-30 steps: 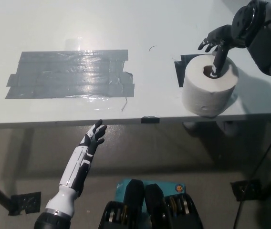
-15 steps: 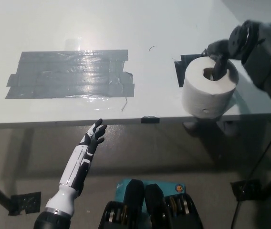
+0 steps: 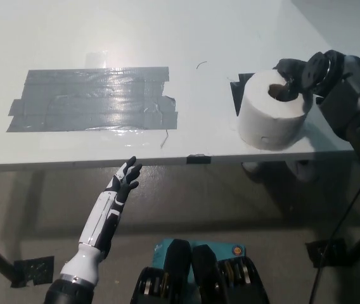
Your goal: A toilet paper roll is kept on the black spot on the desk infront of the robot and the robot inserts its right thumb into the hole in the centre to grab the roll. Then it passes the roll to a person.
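Right hand [image 3: 297,75] clamped on toilet roll [image 3: 272,109], thumb in core hole; roll tilted at tabletop [image 3: 167,38] front-right edge beside black spot [image 3: 238,95]; left hand [image 3: 125,180] open, resting well left, below edge.

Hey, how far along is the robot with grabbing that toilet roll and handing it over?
Done: the black right hand has its thumb in the centre hole of the toilet roll. In hand: the roll looks tilted near the black patch on the desk, as if lifting off. Left: passing it on; no person is in view. The white left hand rests open below the desk edge.
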Tool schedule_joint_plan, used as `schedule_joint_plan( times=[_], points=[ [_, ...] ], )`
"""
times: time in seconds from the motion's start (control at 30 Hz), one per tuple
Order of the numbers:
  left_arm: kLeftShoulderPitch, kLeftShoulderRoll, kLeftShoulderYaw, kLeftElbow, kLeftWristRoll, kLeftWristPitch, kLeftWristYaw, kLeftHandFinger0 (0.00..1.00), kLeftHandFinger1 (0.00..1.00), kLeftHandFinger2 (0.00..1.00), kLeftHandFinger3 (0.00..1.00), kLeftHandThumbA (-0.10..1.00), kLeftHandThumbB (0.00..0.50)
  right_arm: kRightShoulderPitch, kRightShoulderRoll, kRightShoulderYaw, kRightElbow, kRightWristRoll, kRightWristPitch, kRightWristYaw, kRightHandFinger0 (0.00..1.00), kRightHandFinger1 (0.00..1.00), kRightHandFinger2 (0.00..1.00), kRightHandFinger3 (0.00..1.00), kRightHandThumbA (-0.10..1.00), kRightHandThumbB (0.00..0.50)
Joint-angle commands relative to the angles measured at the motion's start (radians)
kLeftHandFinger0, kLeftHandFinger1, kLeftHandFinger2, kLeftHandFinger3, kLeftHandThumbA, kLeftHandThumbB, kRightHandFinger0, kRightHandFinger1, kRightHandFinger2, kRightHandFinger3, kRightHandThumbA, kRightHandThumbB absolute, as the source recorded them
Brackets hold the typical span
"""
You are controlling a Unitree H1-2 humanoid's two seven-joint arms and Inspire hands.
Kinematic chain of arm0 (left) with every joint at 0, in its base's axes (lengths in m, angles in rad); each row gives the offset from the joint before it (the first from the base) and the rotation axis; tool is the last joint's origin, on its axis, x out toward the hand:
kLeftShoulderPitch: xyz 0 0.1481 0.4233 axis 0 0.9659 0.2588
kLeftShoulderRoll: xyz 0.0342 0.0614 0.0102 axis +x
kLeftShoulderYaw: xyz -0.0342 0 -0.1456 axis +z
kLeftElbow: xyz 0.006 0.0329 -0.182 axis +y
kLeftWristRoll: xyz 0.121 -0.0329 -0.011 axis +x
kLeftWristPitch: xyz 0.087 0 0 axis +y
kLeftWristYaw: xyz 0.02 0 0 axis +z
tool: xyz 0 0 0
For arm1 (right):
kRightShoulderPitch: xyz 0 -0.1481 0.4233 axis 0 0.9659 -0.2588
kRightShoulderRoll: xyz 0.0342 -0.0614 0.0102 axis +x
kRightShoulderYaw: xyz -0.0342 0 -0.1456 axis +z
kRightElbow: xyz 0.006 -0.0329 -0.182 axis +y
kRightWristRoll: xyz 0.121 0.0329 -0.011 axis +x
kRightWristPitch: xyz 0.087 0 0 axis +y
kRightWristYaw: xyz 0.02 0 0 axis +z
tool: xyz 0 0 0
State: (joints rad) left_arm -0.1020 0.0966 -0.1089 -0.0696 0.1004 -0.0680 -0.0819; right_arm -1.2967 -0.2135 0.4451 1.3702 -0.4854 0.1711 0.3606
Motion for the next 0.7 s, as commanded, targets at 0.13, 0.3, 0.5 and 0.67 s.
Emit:
schedule_joint_plan(
  times=[0.13,0.3,0.5,0.67],
  points=[
    [-0.037,0.013,0.004,-0.033,0.001,0.005,-0.014,1.00,1.00,1.00,1.00,1.00,0.238,0.025,-0.033,-0.393,-0.013,0.316,-0.021,-0.147,0.00,0.47,0.88,0.93,-0.10,0.216],
    [-0.036,0.015,0.007,-0.029,-0.003,0.007,-0.013,1.00,1.00,1.00,1.00,1.00,0.251,0.071,-0.052,-0.850,0.002,0.696,0.026,-0.073,0.00,0.41,0.75,1.00,-0.10,0.215],
    [-0.033,0.014,0.008,-0.027,-0.003,0.001,-0.011,1.00,1.00,1.00,1.00,1.00,0.243,0.118,-0.046,-1.086,-0.008,0.842,0.077,-0.031,0.00,0.16,0.60,1.00,-0.10,0.186],
    [-0.029,0.015,0.011,-0.018,-0.010,-0.015,-0.011,1.00,1.00,1.00,1.00,1.00,0.236,0.152,-0.039,-1.247,-0.008,0.925,0.123,0.012,0.00,0.11,0.64,1.00,-0.10,0.152]
  ],
)
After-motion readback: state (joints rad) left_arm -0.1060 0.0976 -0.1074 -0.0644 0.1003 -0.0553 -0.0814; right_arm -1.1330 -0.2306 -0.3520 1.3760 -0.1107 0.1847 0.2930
